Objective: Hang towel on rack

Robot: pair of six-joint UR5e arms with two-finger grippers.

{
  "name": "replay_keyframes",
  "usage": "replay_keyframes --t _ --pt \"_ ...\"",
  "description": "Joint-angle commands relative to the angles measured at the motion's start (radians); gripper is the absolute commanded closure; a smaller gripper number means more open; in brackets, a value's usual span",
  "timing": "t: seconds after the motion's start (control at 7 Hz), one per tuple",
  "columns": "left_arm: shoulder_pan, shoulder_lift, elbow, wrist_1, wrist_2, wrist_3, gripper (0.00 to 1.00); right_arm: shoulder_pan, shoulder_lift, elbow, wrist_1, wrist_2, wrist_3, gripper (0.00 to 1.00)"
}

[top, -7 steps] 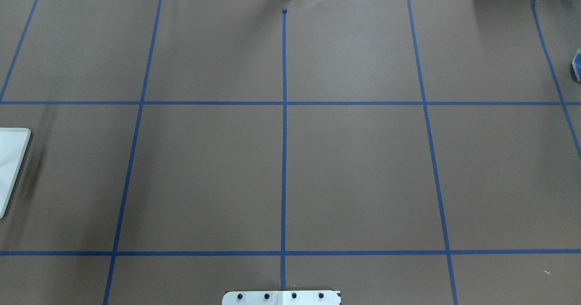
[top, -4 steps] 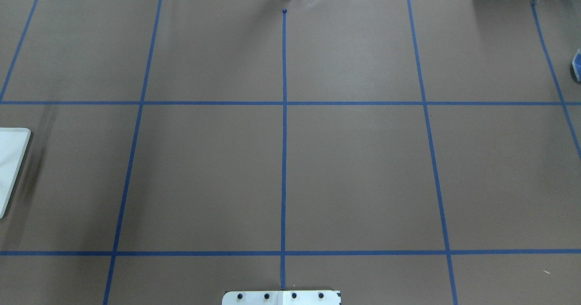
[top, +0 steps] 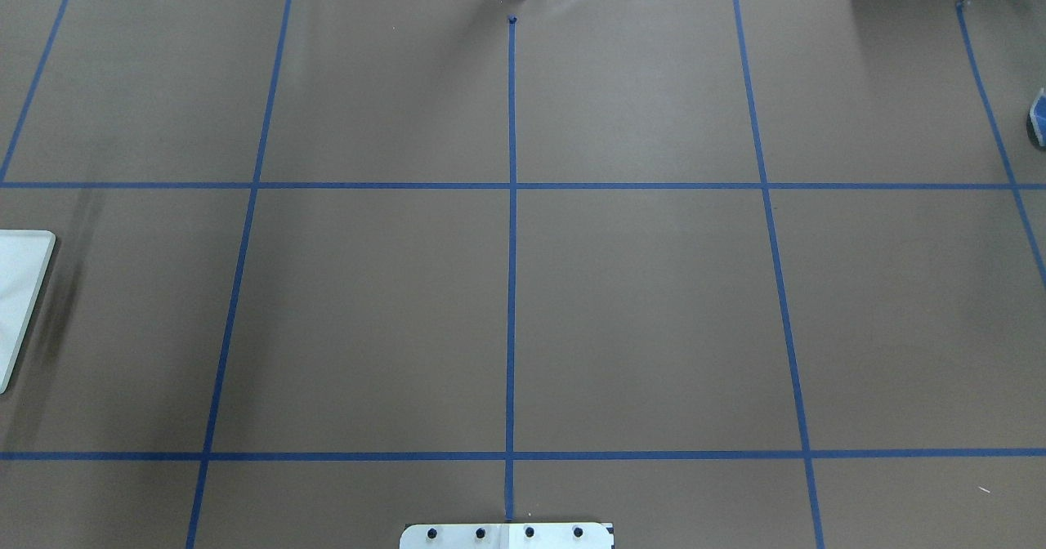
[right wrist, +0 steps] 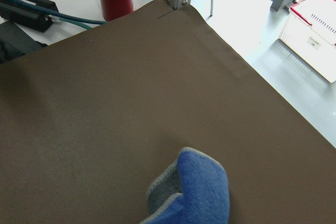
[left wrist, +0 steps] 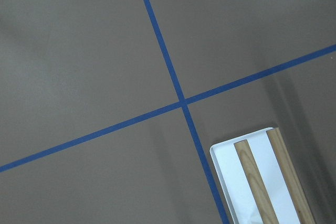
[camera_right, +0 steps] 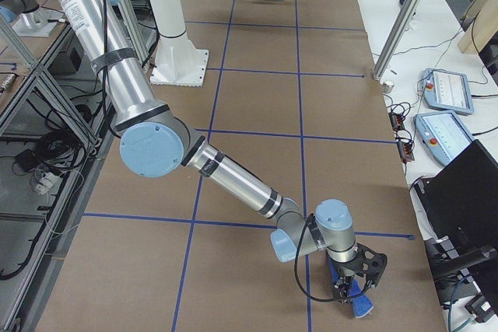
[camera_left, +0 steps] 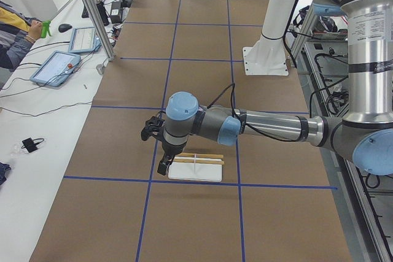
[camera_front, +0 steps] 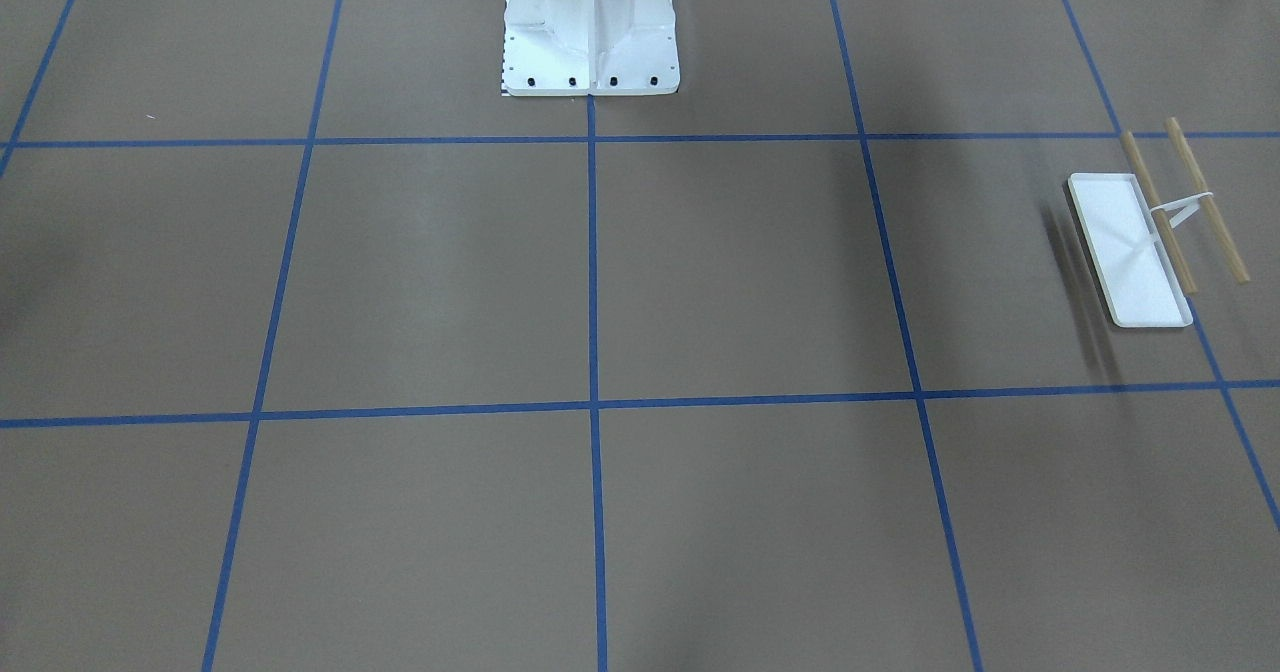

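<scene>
Exterior right view: small royal-blue soft cloth towel with grey edging (camera_right: 361,306) is seen bunched directly under the right claw (camera_right: 356,289), at the desk's (top: 637,304) right end, near the operators' edge. Grip on the towel cannot be told; whether the right claw is spread or closed cannot be told. On the right wrist view the towel (right wrist: 197,192) is seen folded up, with its grey underside showing. On the overhead view only a blue sliver of it (top: 1040,116) is caught at the right border.

Small rack with flat white tray base and two light-wooden dowel bars (camera_front: 1130,252) is stood upright at the desk's left end, well apart from the towel. The left claw (camera_left: 156,150) is held just beside the rack (camera_left: 196,171), on the operators' side; its state cannot be told. A tray corner and both bars (left wrist: 249,182) are caught on the left wrist view. A large white bolted pedestal (camera_front: 590,22) is seen mid-desk at the robot's edge.
</scene>
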Motion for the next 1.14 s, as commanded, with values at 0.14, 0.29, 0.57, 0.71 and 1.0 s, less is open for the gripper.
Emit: replay_keyframes --t 0.14,0.29,0.57,0.71,1.0 --pt "-0.001 -0.001 0.001 0.0 0.0 0.0 0.02 -0.001 -0.032 -0.023 0.084 0.0 0.028 0.08" --pt "-0.001 0.001 0.002 0.002 0.0 0.0 0.02 -0.005 -0.031 -0.046 0.101 -0.006 0.028 0.08" --pt "0.001 0.001 0.004 0.0 0.0 0.0 0.02 -0.009 -0.009 -0.047 0.103 -0.007 0.048 0.1" --pt "0.001 0.001 0.005 0.002 0.0 0.0 0.02 -0.009 -0.006 -0.047 0.114 -0.006 0.111 0.11" --pt "-0.001 0.001 0.001 0.0 0.0 0.0 0.02 -0.01 -0.024 -0.051 0.127 -0.001 0.119 0.11"
